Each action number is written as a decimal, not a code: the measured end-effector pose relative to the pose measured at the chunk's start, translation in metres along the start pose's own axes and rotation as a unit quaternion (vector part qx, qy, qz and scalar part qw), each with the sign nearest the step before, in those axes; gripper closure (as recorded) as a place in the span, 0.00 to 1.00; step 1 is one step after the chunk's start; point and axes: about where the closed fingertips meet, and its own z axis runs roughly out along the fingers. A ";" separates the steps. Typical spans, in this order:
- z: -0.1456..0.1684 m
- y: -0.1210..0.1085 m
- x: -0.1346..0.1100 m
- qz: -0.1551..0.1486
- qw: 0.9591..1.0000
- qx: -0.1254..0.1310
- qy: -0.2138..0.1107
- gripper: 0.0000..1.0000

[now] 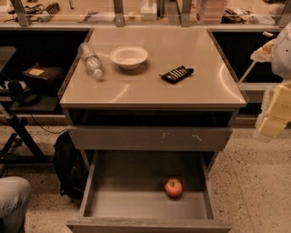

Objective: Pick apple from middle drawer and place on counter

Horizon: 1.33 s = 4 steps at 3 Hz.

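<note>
Camera view crops the tool [275, 113] at right, its state unclear; apple [173, 187] sits in middle drawer [132, 205].

Workshop or lab, cluttered workbench [97, 17] with metal posts [119, 13], grey drawer cabinet [150, 138], speckled floor [259, 182], end effector [274, 117] at right edge.

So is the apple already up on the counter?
No, the apple lies on the floor of the open middle drawer, while the gripper hangs to the right of the counter.
</note>
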 end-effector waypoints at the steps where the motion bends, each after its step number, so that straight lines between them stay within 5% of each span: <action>1: 0.027 0.031 0.017 -0.003 0.999 -0.020 -0.039 0.00; 3: 0.168 0.127 0.087 0.053 0.982 -0.092 -0.156 0.00; 4: 0.261 0.153 0.098 0.065 0.979 -0.118 -0.153 0.00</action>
